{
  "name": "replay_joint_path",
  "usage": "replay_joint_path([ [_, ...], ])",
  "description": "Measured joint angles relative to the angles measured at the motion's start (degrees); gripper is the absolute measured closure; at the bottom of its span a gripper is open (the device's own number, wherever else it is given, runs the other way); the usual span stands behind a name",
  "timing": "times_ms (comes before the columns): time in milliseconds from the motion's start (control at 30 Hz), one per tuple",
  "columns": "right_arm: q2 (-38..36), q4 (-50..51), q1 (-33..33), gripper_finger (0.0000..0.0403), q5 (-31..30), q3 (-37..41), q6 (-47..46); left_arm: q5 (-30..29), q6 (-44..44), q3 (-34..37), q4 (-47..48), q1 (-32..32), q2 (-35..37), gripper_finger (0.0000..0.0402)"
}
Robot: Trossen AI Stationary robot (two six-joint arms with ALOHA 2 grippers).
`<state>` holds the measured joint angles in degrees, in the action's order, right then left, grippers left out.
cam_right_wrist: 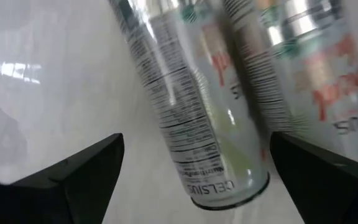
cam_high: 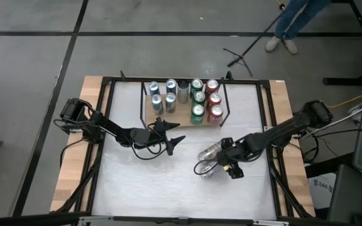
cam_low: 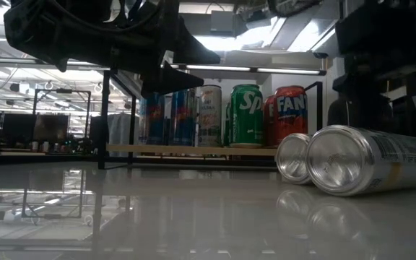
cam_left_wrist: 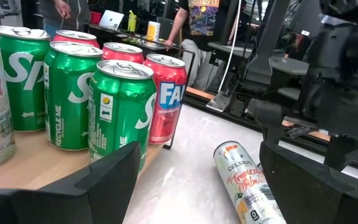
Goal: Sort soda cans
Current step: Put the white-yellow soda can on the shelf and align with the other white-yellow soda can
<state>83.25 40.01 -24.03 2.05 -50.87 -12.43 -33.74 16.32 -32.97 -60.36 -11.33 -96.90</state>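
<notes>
The white worktop (cam_high: 168, 188) carries a wooden tray (cam_high: 148, 118) holding eleven upright soda cans (cam_high: 197, 113): four blue-and-silver, one silver, three green, three red. Two more silver cans (cam_high: 208, 152) lie on their sides near the right tool (cam_high: 226, 164), whose fingers are spread, empty, above them. The left tool (cam_high: 171, 139) hangs released beside the tray.

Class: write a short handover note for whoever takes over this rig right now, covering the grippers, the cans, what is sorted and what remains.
Left gripper: open, empty, near the wooden tray.
Right gripper: open, over two silver Celsius cans lying on the table.
Done: blue cans, one silver can, green Sprite cans and red Fanta cans stand in columns on the tray.
Left: the two lying cans.
</notes>
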Motion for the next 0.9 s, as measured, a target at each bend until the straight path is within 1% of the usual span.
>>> replay_joint_path([
  [567, 8.7, 0.0, 0.0, 0.0014, -1.0, 0.0, 0.9, 0.0, 0.0, 0.0, 0.4, 0.0, 0.0, 0.0078],
  [700, 9.3, 0.0, 0.0, 0.004, -1.0, 0.0, 0.8, 0.0, 0.0, 0.0, 0.4, 0.0, 0.0, 0.0078],
  [900, 9.3, -0.1, 0.0, 0.0104, -1.6, 0.0, 0.8, 0.0, 0.0, 0.0, 0.4, 0.0, 0.0, 0.0078],
])
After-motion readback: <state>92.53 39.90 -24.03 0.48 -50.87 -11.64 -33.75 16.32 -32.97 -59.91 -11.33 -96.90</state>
